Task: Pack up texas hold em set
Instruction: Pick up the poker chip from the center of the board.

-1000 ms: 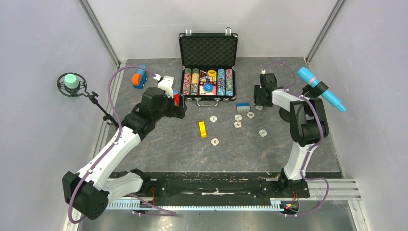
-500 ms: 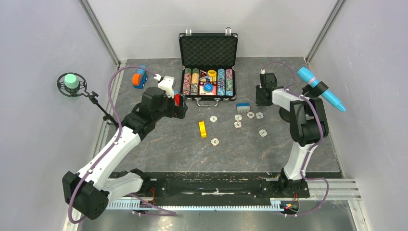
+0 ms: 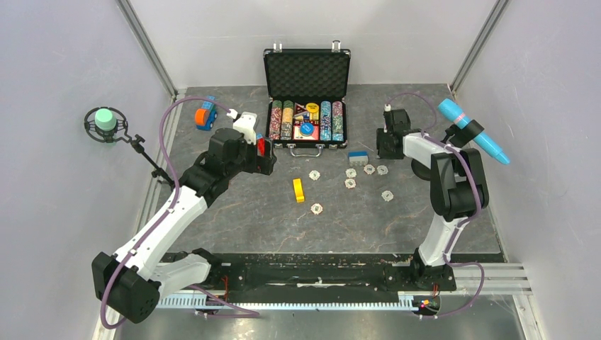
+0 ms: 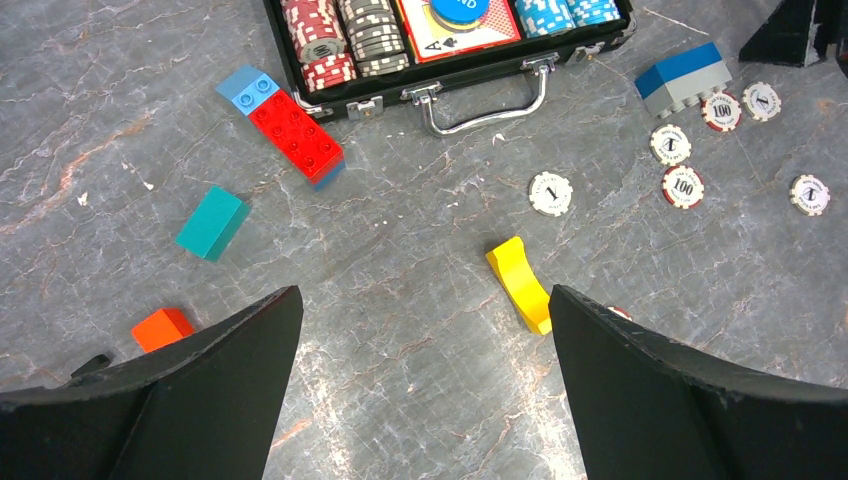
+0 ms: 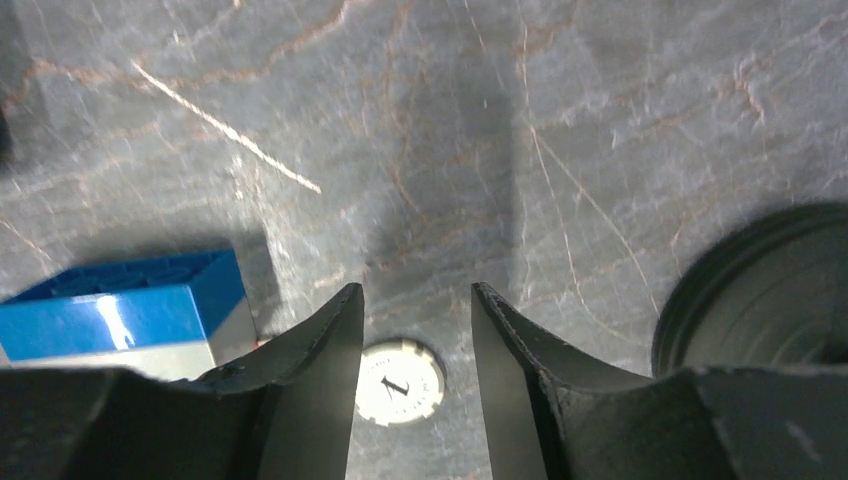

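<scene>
1. The briefcase (image 3: 307, 74) stands open at the middle of the far edge of the table (image 3: 241, 205), and the loose chips (image 3: 351, 172) lie scattered just in front of it, toward the right side.
2. The right gripper (image 5: 415, 295) hangs just above the table beside the blue and grey brick. Its jaws are partly open and hold nothing. A white chip (image 5: 400, 383) marked "1" lies below it, a little behind the fingertips.
3. I would first draw the fingertips back until this chip sits midway between them, and only then go down.
4. The chip is thin and flat, so the tips should come almost to the table surface before closing, and close slowly, or it will likely slip out.
5. The blue and grey brick (image 5: 120, 320) is near one finger, so keep clear of it.
6. The left gripper (image 4: 422, 300) is wide open and empty, over the far left part of the table.
</scene>
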Controlling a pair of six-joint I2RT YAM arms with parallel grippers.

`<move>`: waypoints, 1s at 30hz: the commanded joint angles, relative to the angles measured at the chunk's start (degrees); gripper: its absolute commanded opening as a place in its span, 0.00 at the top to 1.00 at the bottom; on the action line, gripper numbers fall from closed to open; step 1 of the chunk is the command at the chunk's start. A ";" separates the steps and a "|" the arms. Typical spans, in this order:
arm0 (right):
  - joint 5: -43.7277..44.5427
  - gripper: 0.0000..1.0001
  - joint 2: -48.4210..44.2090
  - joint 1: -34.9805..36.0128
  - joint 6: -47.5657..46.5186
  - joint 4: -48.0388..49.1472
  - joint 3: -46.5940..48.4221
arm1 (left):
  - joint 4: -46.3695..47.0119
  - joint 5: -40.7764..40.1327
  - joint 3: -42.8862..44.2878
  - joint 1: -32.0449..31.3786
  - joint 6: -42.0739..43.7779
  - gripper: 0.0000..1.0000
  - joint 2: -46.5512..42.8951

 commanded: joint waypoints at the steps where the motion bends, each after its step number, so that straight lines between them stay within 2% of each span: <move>1: -0.65 0.53 -4.28 -0.16 -0.32 -0.16 -3.68 | 1.10 0.91 -0.19 0.33 2.54 0.00 0.09; 20: -6.48 0.51 -5.16 -0.10 -0.60 0.88 -7.28 | 1.08 1.34 -0.05 0.33 2.51 0.00 0.19; 30: -7.42 0.49 -6.66 0.07 -1.81 -0.38 -12.10 | 1.04 1.49 -0.19 0.33 2.69 0.00 0.19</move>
